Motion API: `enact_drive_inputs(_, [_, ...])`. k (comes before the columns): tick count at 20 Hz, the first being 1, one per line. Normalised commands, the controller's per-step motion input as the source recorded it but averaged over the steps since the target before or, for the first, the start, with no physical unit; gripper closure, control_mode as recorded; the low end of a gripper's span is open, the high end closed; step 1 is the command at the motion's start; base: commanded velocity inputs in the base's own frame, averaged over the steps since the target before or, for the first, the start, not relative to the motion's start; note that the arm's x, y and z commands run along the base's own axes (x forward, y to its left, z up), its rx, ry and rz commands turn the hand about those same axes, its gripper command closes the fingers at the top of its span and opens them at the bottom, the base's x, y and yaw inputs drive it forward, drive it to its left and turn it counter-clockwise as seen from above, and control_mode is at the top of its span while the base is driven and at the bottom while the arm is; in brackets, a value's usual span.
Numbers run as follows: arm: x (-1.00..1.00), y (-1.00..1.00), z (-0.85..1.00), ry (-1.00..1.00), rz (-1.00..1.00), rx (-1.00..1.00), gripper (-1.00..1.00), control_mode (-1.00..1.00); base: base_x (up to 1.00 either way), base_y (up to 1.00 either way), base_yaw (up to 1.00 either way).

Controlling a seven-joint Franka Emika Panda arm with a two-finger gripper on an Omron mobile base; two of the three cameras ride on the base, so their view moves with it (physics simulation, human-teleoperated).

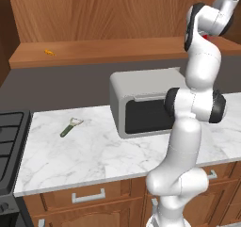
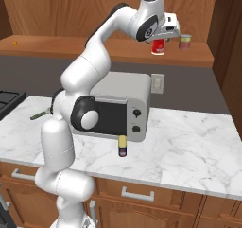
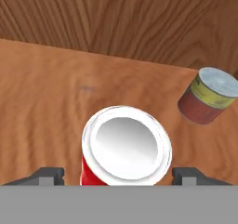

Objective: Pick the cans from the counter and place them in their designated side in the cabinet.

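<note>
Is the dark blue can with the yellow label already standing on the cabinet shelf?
No, the dark blue can stands on the marble counter in front of the microwave.

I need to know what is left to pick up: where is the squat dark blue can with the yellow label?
The dark blue can stands on the white marble counter, just in front of the grey microwave, in the right base view.
</note>
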Motion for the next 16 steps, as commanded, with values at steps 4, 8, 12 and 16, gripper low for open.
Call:
enact_drive_inputs(4, [0.0,-0.1,0.02,-0.06,0.03,0.05,-1.0,-1.0,0.0,0.0,0.0])
enact_drive_inputs(8, [0.0,-0.04,0.13,-0.08,0.05,0.04,-1.0,-1.0,0.0,0.0,0.0])
enact_drive_inputs(12, [-0.17,-0.04,0.07,-0.1,0.06,0.03,-1.0,-1.0,0.0,0.0,0.0])
enact_drive_inputs(16, [-0.35,0.0,0.0,-0.1,0.06,0.01,-1.0,-1.0,0.0,0.0,0.0])
